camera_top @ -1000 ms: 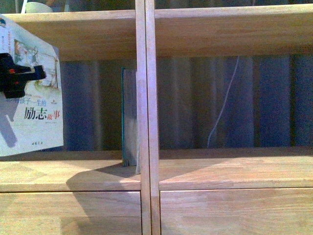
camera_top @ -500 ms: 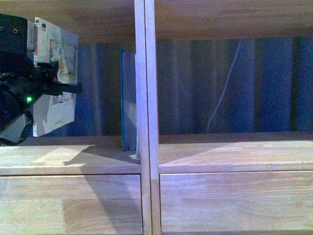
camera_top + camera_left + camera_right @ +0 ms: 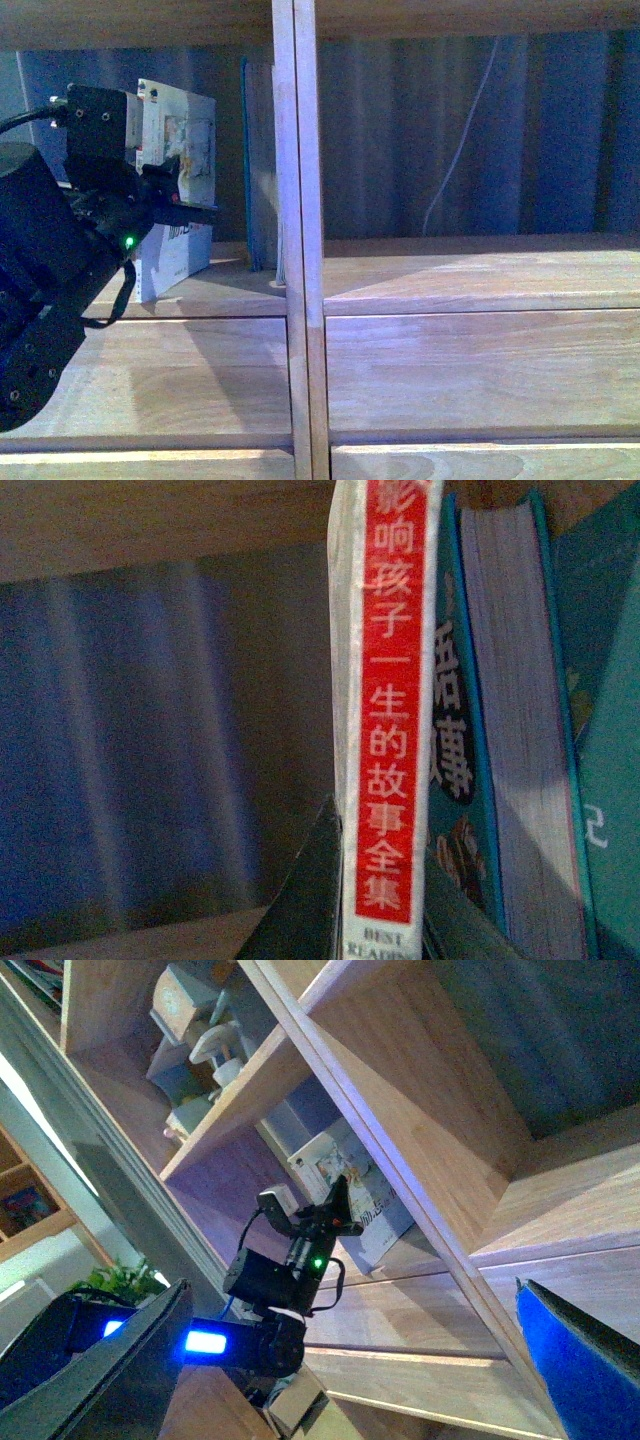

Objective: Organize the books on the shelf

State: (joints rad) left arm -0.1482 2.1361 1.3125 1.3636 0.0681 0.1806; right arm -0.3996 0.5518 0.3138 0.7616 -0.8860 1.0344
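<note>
Front: the left gripper (image 3: 182,198) pinches the paperback (image 3: 178,150) upright in the left compartment of the shelf (image 3: 296,260). It is just left of the teal book (image 3: 256,170), which stands against the divider.

Left wrist: dark fingers (image 3: 305,905) flank the paperback's red spine, with the teal book close on its far side.

Right wrist: the right gripper (image 3: 352,1290) is spread and empty, nearer than the shelf.

Shelf (image 3: 450,290), left compartment: teal-spined book (image 3: 248,150) upright against centre divider (image 3: 297,150). Left gripper (image 3: 185,203), jaws clamped on paperback (image 3: 180,255), fills room beside it. Narrow gap between the two books. Right compartment: wide open, thin white cable (image 3: 455,160) hanging at back.
</note>
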